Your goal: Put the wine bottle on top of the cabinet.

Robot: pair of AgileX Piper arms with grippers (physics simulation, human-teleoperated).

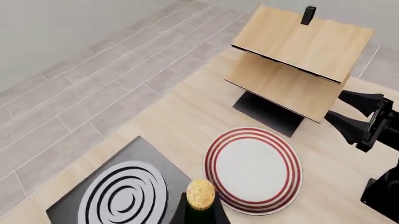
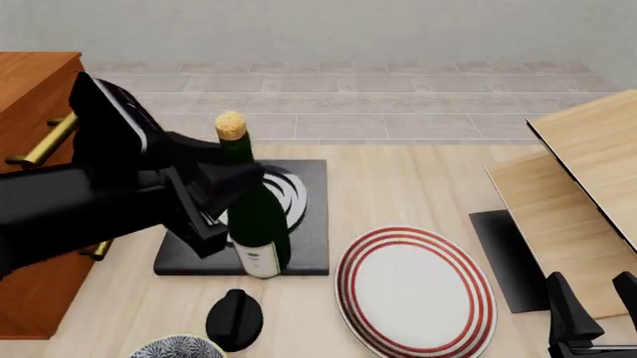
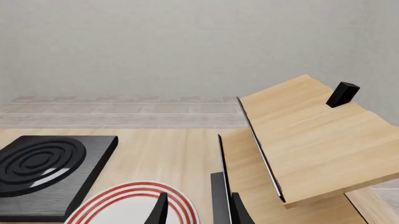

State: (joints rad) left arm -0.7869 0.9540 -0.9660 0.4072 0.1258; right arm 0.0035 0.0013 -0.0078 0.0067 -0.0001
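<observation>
Nearest the camera in the front view, the black knob [image 2: 235, 319] sits at about 7 o'clock on the table [image 2: 418, 194], with the red-ringed plate [image 2: 416, 292] at 5 o'clock and the right gripper [image 2: 589, 313] low at the right edge, its fingers apart and idle.

A little further out, the left gripper [image 2: 214, 205] is clamped around the wine bottle [image 2: 256, 216] at mid-body, upright (cork up). The bottle looks lifted clear of the black hob [image 2: 298, 246] behind it, though I cannot tell by how much.

Furthest left, at 9 o'clock, stands the cabinet [image 2: 30, 89], its flat top higher than the bottle's base. To do this carry well, I would raise first, then swing toward 9 o'clock, keeping the bottle vertical and the grip firm. Clearing the cabinet's edge before lowering matters most.
</observation>
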